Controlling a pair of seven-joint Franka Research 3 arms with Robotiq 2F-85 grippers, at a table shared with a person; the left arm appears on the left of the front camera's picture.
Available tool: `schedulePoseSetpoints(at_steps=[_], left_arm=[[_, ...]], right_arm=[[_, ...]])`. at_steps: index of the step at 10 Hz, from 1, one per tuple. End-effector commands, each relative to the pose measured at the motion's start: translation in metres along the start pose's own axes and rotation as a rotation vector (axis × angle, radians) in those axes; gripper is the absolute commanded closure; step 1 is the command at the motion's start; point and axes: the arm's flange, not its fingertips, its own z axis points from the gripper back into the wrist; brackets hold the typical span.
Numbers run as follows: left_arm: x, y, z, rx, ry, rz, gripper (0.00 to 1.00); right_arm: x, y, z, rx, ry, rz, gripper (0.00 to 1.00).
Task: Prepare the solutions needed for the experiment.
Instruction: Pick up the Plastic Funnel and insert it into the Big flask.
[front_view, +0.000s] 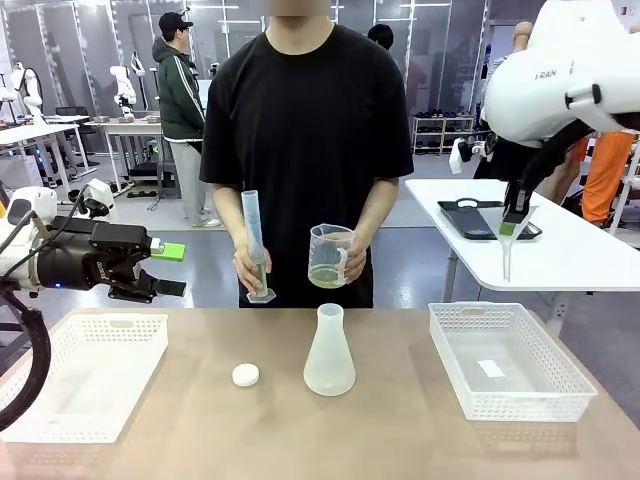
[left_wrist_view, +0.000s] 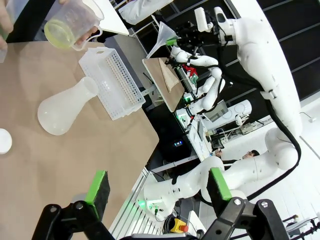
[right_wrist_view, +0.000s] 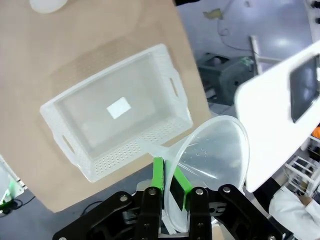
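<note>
A frosted conical flask (front_view: 329, 355) (left_wrist_view: 62, 110) stands upright at the table's middle, with a small white cap (front_view: 245, 375) to its left. Behind the table a person holds a clear jug (front_view: 330, 255) (left_wrist_view: 70, 25) with pale yellow-green solution (front_view: 326, 277) in its bottom, and a tall measuring cylinder (front_view: 255, 245) in the other hand. My right gripper (front_view: 515, 215) (right_wrist_view: 169, 177) hangs high at the right, shut on the cone wall of a clear funnel (front_view: 507, 240) (right_wrist_view: 215, 155), stem pointing down. My left gripper (front_view: 172, 268) (left_wrist_view: 157, 180) hovers open at the left, empty.
A white mesh basket (front_view: 450, 370) (right_wrist_view: 125, 150) with a small white slip inside sits at the table's right, below the funnel. Another white basket (front_view: 110, 320) sits at the left, under my left gripper. A white side table (front_view: 590, 250) with a black tray stands behind on the right.
</note>
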Motion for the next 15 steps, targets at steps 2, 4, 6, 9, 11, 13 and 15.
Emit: schedulePoseSetpoints(at_steps=[2,4,6,9,11,13,15], left_arm=[[0.002,-0.002,-0.002,-0.022,-0.015,0.017,0.0],[0.002,-0.002,-0.002,-0.022,-0.015,0.017,0.0],[0.002,-0.002,-0.002,-0.022,-0.015,0.017,0.0],[0.002,-0.002,-0.002,-0.022,-0.015,0.017,0.0],[0.002,-0.002,-0.002,-0.022,-0.015,0.017,0.0],[0.002,-0.002,-0.002,-0.022,-0.015,0.017,0.0],[0.002,-0.002,-0.002,-0.022,-0.015,0.017,0.0]], right_arm=[[-0.006,0.023,-0.007,-0.09,0.002,-0.074,1.0],[-0.002,0.009,0.005,-0.049,-0.005,-0.019,1.0],[-0.002,0.009,0.005,-0.049,-0.005,-0.019,1.0],[-0.003,0.013,0.004,-0.056,-0.01,-0.033,0.93],[0.047,0.027,0.007,-0.114,-0.099,0.172,0.93],[0.088,0.051,0.02,-0.155,-0.182,0.315,0.93],[0.121,0.077,0.032,-0.169,-0.263,0.463,0.93]])
